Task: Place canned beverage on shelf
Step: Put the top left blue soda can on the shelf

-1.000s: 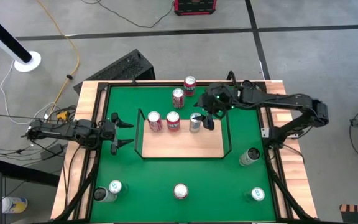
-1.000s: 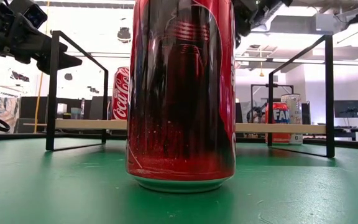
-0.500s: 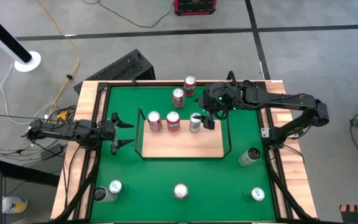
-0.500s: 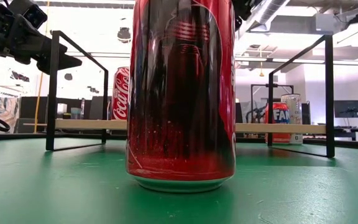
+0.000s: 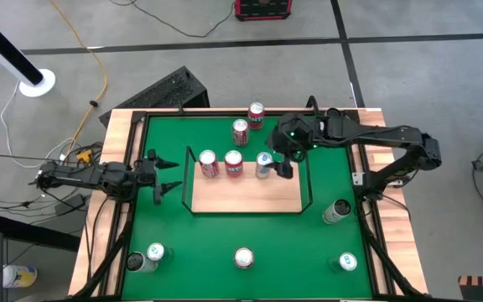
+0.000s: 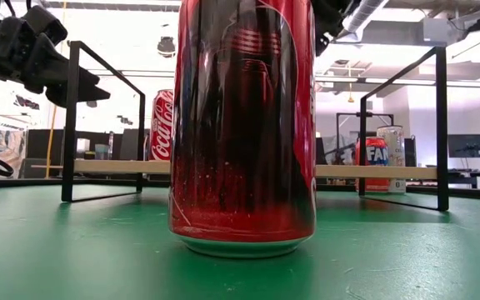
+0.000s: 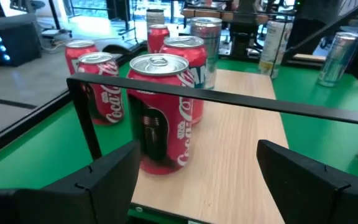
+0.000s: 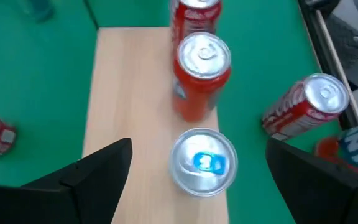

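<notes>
Your left hand point(image 5: 168, 174) sits with its fingers spread apart, gripping nothing, just off the left wire rail of the shelf point(image 5: 241, 195) and aimed across it. Moving right along the shelf's back edge you have three cans in a row: a red can point(image 5: 209, 163), a second red can point(image 5: 234, 162) just beside it, then the silver can point(image 5: 264, 164) with a blue tab. Your right hand point(image 5: 280, 162) hovers above that silver can, fingers wide on either side and not touching it; the can stands upright on the wood by itself. Behind the shelf, three more red cans point(image 5: 248, 122) stand on the green surface point(image 5: 325, 252). Other cans are scattered along the near edge.
</notes>
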Robot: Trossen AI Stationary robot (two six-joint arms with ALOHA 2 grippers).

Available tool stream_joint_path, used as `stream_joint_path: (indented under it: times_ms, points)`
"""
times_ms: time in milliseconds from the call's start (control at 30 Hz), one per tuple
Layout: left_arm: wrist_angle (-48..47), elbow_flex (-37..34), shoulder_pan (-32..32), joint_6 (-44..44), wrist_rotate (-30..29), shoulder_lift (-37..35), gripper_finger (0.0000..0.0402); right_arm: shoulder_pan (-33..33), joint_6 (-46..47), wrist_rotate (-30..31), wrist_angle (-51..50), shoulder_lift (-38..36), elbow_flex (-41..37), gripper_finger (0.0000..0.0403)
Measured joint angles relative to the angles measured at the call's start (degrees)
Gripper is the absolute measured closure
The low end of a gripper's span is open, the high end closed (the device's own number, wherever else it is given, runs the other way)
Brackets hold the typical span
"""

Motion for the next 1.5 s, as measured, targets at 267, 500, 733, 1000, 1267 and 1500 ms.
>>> stream_joint_path:
  times_ms: [267,500,733,1000,1267,1500]
  points:
    - [1.80,0.00,0.01,7.49,0.45,0.01,0.0095,-1.18,-1.28,-0.19,-9.38,8.29,10.37,0.0008]
    - [6.81,0.00,0.01,17.69,0.52,0.00,0.0095,-0.94,-8.53,-0.17,-24.93,19.40,23.06,0.0008]
    - [9.47,0.00,0.01,22.37,1.72,0.00,0.0095,0.27,-12.02,2.61,-33.42,25.04,30.12,0.0008]
    - [8.93,0.00,0.01,22.35,3.99,0.01,0.0095,0.94,-11.31,7.37,-33.69,24.92,30.25,0.0008]
    - [8.86,0.00,0.01,21.85,4.07,0.01,0.0095,0.26,-10.06,5.06,-33.73,24.92,30.25,0.0008]
    - [8.85,0.00,0.01,21.68,4.07,0.01,0.0095,0.71,-8.83,4.76,-33.06,24.85,28.85,0.0008]
